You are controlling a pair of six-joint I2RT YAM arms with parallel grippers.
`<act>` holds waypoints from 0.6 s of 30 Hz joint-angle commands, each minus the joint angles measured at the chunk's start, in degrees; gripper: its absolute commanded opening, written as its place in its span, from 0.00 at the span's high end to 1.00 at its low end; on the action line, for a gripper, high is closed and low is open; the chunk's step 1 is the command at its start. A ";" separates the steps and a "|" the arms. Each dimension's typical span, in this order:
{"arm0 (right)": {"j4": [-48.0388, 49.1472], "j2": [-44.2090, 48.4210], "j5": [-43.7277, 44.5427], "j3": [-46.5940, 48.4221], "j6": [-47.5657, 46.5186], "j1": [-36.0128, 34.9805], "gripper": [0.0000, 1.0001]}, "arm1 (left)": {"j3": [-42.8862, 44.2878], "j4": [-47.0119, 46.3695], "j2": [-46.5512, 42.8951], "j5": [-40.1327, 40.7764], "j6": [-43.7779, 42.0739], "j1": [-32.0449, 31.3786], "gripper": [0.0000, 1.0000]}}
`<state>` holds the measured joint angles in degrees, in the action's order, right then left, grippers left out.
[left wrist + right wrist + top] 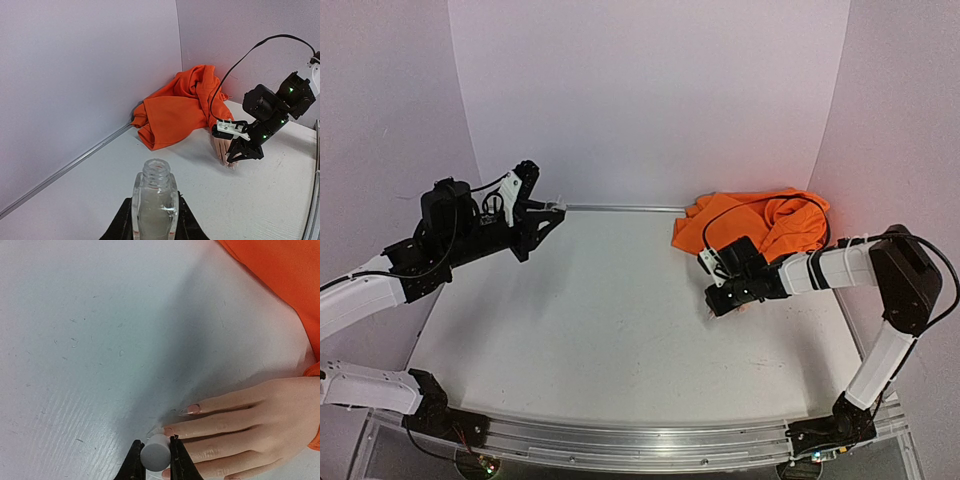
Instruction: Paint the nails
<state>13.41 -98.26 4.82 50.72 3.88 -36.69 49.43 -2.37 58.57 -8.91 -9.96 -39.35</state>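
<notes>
Above half-hidden nails (192, 409), right tool (155, 450) pinches white cap (156, 455); left tool (154, 212) grips bottle (155, 197).

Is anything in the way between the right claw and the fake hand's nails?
Nothing visible. The right gripper, shut on a white cap, sits right at the nails of the mannequin hand. The left gripper holds the bottle far away.

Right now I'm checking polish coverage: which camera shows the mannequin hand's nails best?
The right wrist view: the nails appear close up, beside the right gripper clamping a white cap. The left wrist view shows the hand small and partly behind that gripper; the top view hides nearly all of it.
</notes>
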 commanded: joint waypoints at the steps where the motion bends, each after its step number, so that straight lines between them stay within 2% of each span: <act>1: -1.76 -0.24 -1.77 1.03 0.35 -0.40 1.00 | 0.60 -1.74 -0.49 -0.50 0.80 0.24 1.00; 10: -2.49 4.59 -2.84 2.10 2.19 -0.85 1.00 | 0.58 -1.71 -0.72 -0.59 0.81 0.24 1.00; 18: -6.81 15.45 3.48 2.79 7.56 -1.46 1.00 | 0.44 -1.76 -1.45 -2.27 -0.02 0.24 1.00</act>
<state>9.39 -89.36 4.19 51.37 7.55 -37.80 49.43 -2.37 58.57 -9.10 -10.00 -39.35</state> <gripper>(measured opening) 0.148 0.213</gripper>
